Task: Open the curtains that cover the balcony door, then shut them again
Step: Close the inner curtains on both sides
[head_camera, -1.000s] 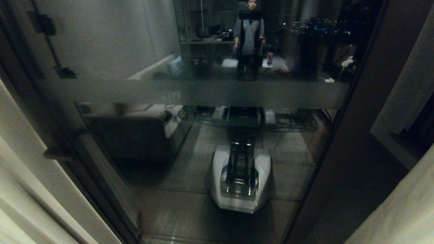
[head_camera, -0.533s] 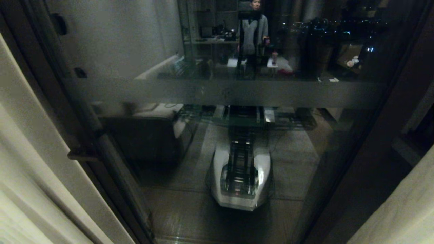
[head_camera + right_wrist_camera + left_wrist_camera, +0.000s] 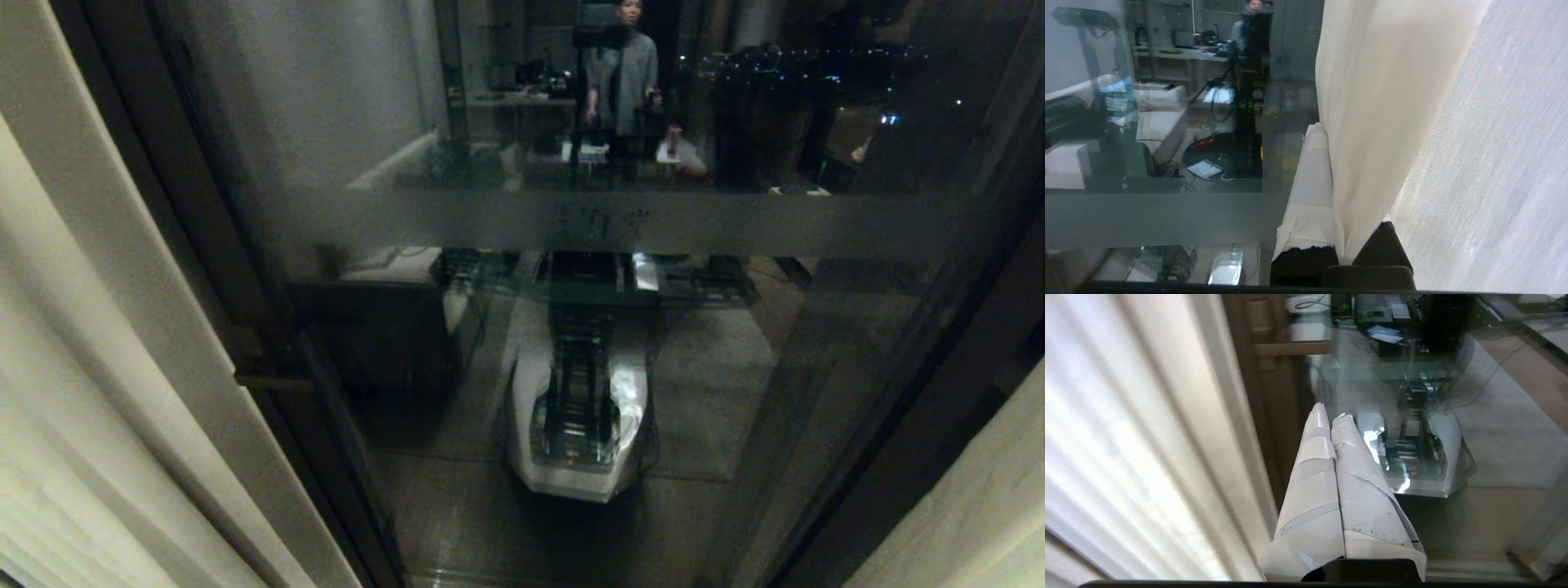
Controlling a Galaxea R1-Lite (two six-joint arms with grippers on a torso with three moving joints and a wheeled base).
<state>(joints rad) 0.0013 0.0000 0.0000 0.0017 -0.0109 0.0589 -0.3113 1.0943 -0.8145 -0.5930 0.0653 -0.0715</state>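
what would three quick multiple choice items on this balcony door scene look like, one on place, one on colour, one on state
1. Where does the left curtain panel hang?
A. over the glass middle
B. beside the door frame
C. on the floor

2. What colour are the curtains?
A. cream
B. dark blue
C. red

3. What is the right gripper doing?
A. open in free air
B. shut on a cup
C. shut on the right curtain panel

Answers: 1 B, the panel sits left of the balcony door, whose glass is uncovered. 2 A, both panels look off-white. 3 C, curtain fabric runs between its fingers in the right wrist view.
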